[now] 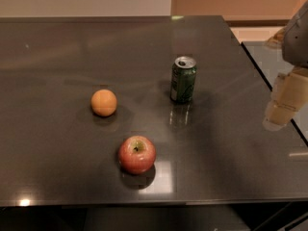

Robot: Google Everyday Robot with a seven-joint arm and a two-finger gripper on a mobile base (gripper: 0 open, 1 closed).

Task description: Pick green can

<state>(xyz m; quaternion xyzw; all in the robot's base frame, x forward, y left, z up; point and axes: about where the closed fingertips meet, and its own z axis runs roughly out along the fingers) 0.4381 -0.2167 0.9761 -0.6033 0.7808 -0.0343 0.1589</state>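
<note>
The green can stands upright on the dark table, right of centre, with a silver top and pull-tab opening. My gripper hangs at the right edge of the view, well to the right of the can and apart from it, above the table's right side. It holds nothing that I can see.
An orange sits left of the can. A red apple sits in front, nearer the table's front edge. A second dark surface adjoins on the right beyond a seam. A wall runs behind the table.
</note>
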